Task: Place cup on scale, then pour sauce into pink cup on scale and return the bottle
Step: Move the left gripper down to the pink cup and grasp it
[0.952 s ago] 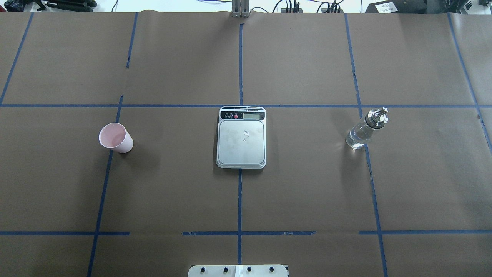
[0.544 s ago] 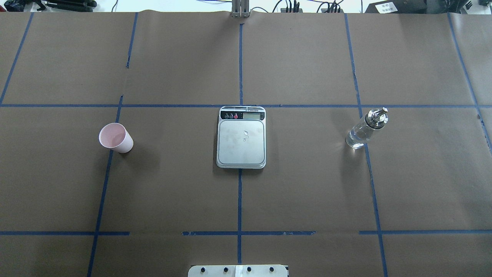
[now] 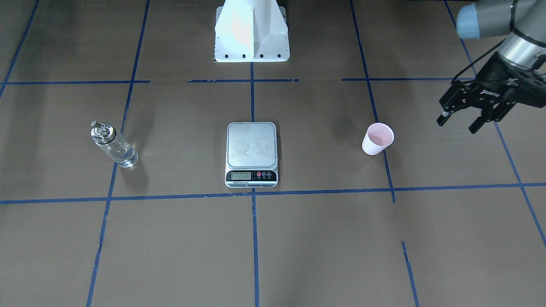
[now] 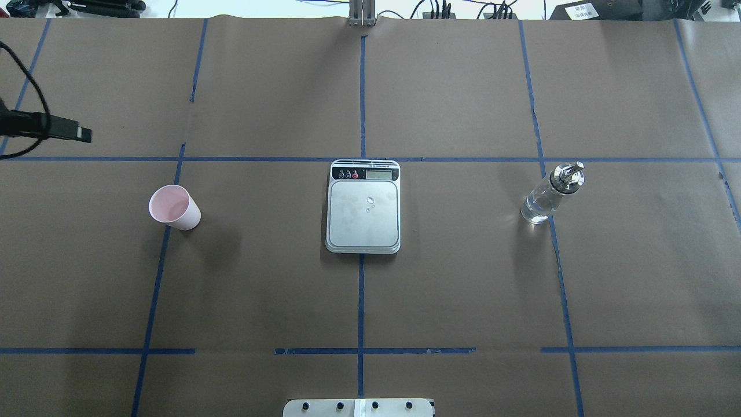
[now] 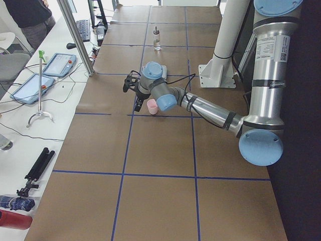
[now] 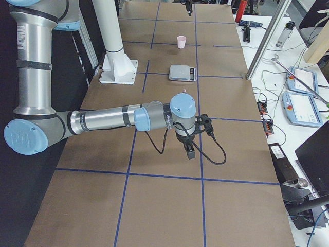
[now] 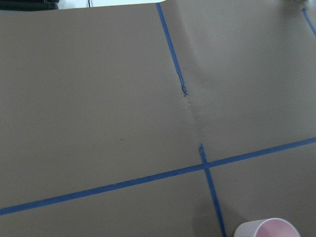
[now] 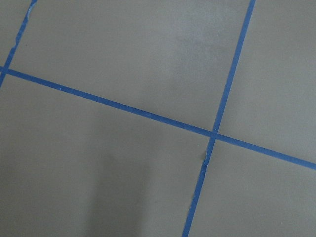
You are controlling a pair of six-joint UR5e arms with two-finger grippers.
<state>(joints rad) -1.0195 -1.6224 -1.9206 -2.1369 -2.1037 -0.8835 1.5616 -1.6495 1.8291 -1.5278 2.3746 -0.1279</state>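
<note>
The pale pink cup (image 3: pixel 377 139) stands upright on the brown table, apart from the scale (image 3: pixel 251 145), whose steel platform holds only a few drops. The cup (image 4: pixel 173 207) is left of the scale (image 4: pixel 363 214) in the overhead view. The clear glass bottle (image 4: pixel 547 197) with colourless sauce and a silver pourer stands upright to the scale's right. My left gripper (image 3: pixel 458 124) hovers open and empty beyond the cup, towards the table's left end. The cup's rim (image 7: pixel 269 228) shows at the bottom of the left wrist view. My right gripper (image 6: pixel 190 149) shows only from the side; it is empty, but I cannot tell whether it is open or closed.
Blue tape lines grid the brown paper. The robot's white base (image 3: pixel 251 30) stands on the near side of the scale. A side bench with tablets (image 5: pixel 57 65), cables and tools runs along the far edge, and a person (image 5: pixel 30 15) stands near it.
My left gripper has come into the overhead view at its left edge, above and left of the cup. Cup, scale and bottle have not moved.
</note>
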